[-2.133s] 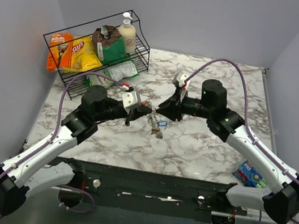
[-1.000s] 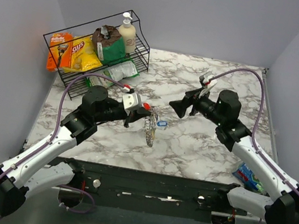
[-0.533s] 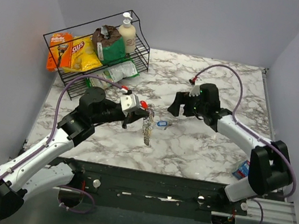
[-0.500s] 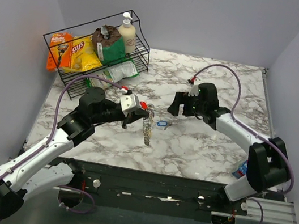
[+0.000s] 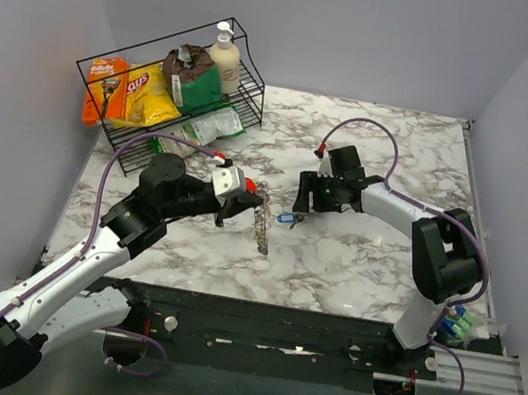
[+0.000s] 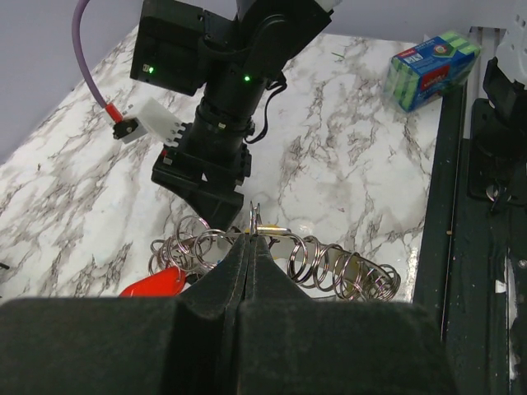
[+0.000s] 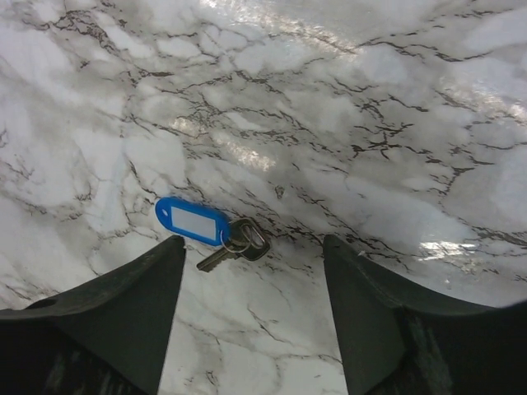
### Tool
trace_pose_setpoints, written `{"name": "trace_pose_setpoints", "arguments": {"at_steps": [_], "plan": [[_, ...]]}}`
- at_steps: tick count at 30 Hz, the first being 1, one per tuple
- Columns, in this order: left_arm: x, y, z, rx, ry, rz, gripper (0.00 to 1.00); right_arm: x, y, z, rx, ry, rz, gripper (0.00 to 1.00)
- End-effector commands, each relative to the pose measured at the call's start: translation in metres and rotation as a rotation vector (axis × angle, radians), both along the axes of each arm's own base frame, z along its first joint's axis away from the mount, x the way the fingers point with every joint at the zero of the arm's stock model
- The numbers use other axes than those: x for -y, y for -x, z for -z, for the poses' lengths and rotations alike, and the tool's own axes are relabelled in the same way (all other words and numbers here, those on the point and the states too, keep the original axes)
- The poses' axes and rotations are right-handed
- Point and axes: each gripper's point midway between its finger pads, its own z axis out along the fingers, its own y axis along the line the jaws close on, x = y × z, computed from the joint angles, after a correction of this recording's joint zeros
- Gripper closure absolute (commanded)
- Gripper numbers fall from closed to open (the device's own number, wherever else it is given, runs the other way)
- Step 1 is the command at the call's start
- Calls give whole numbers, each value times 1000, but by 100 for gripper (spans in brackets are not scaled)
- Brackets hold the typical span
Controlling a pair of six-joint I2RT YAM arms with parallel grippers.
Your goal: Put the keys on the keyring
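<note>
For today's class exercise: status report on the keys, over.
Left hand shut on keyring. Right hand open, straddling blue-tagged key on table. Nothing blocking.

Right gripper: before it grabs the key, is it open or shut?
Open: right gripper fingers stand apart, the blue-tagged key on the marble table visible between them.

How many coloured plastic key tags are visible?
2: a blue tag on the marble below the right hand; a red tag on the keyring the left hand grips. Others may be hidden.
</note>
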Motion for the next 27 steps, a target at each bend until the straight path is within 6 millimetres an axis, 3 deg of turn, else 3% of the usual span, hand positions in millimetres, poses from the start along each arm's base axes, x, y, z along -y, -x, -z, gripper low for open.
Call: {"name": "trace_pose_setpoints", "arguments": {"at_steps": [1, 6, 14, 15, 17, 22, 27], "plan": [[1, 1, -29, 86, 50, 3, 100, -8, 7, 6, -52, 25, 1, 28], [1, 1, -28, 86, 51, 5, 100, -5, 12, 18, -95, 43, 26, 42], [2, 2, -28, 85, 52, 14, 100, -8, 19, 23, -117, 45, 11, 50], [2, 2, -27, 86, 51, 14, 100, -9, 20, 24, -120, 45, 5, 56], [2, 2, -27, 84, 53, 15, 100, -12, 23, 26, -133, 40, -15, 61], [2, 2, -27, 87, 53, 15, 100, -24, 33, 23, -151, 3, -66, 66], [3, 2, -26, 80, 51, 17, 100, -31, 38, 6, -131, -58, -90, 70]]}}
